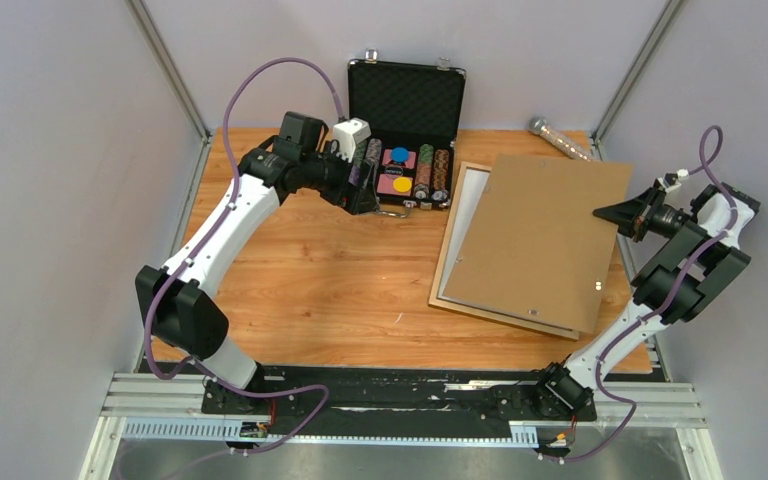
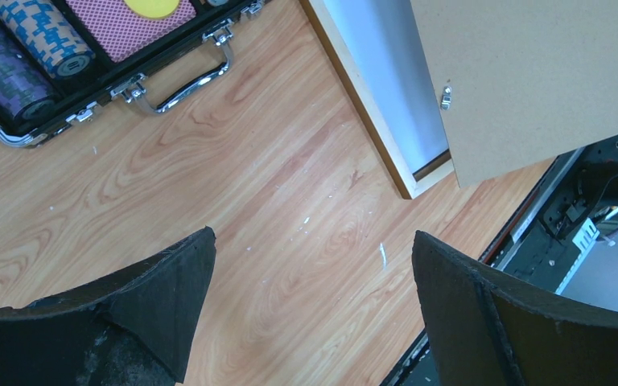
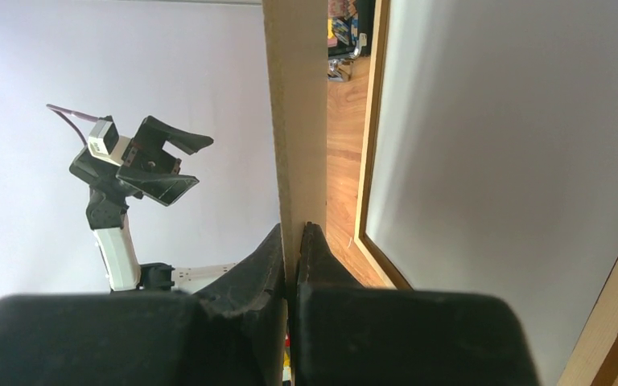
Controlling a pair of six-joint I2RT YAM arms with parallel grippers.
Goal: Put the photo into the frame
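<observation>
Just left of centre, the left pincer (image 2: 312, 237) hangs above the bare wooden surface (image 1: 320, 280) with its jaws spread wide and nothing between them. It looks parked out of the way beside the black hard-shell case (image 1: 405, 100), which stands open at the far edge showing rows of coloured chips.

Right of centre, the thin-railed light-brown wooden picture frame (image 2: 362, 104) lies flat on the surface. A pale white sheet (image 1: 467, 215) fills the part of its opening that shows. This is probably the photo, laid print-down so its plain back faces up, though no printed side is visible to confirm it.

Over the frame slants the brown fibreboard backing panel (image 1: 545, 240), its right edge raised clear of the rails. The right pincer (image 3: 294, 241) is clamped tight on that edge from the right. The thin-edge grip suits hinging the board over the sheet.
</observation>
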